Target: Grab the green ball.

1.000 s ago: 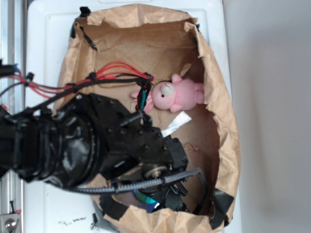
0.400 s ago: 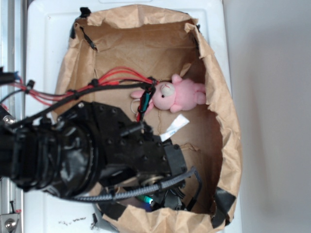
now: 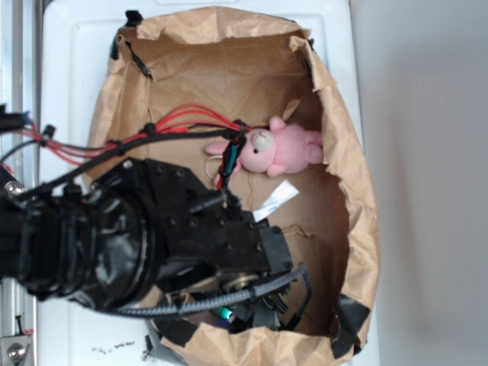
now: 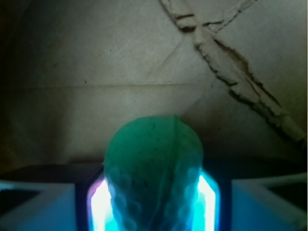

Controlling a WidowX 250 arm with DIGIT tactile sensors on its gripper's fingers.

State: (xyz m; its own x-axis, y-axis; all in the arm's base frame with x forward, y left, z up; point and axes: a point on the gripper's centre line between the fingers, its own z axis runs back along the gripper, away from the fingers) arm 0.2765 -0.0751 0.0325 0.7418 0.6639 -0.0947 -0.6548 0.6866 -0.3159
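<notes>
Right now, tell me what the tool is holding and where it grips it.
The tool has the green ball between its two glowing fingers, pressing on its left and right sides, low on the ball.

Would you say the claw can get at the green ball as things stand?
Probably yes. In the wrist view the green ball sits right between the claw fingers, with only brown paper behind it and nothing between. Whether the fingers already press it is unclear.

Pink plush bunny (image 3: 276, 150) lies in brown paper bag (image 3: 229, 61) (torn).
</notes>
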